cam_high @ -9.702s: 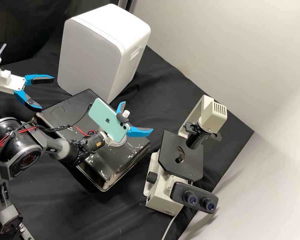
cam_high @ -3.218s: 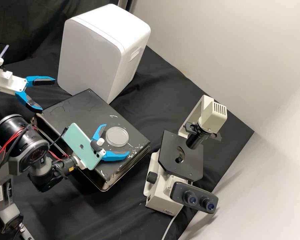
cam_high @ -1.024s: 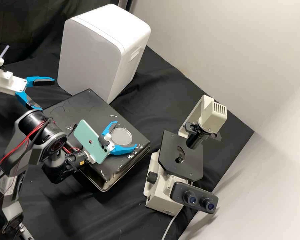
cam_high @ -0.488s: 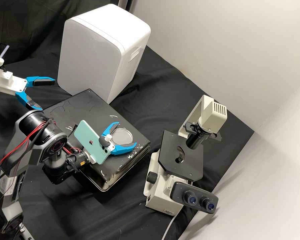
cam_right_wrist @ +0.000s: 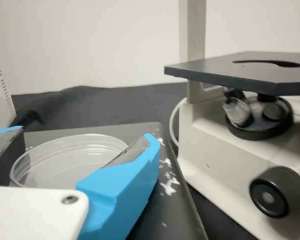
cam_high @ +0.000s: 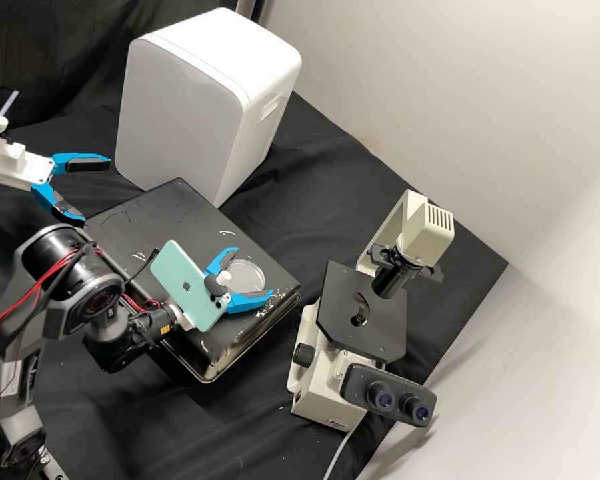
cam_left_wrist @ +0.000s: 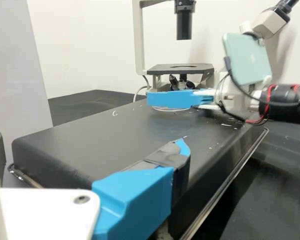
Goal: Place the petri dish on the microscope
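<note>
**Right gripper closing on the petri dish at the tray corner**

The petri dish is lying flat on the black tray, at the corner nearest the microscope. Being round, it is showing no long axis. Its shallow clear wall is standing upright and its open face is pointing straight up.

The right gripper is coming in low from the side away from the microscope. Its two blue fingers are sitting on opposite sides of the dish, pressed in against the rim, so the dish is being gripped while resting on the tray. A mint-green phone is riding on this arm's wrist.

The left gripper is hanging above the far-left end of the tray, well apart from the dish, with its fingers spread wide and holding nothing.

The microscope is standing just beside the tray, its black stage lying bare and its eyepieces facing the onlooker. A white box-shaped appliance is standing behind the tray.
</note>
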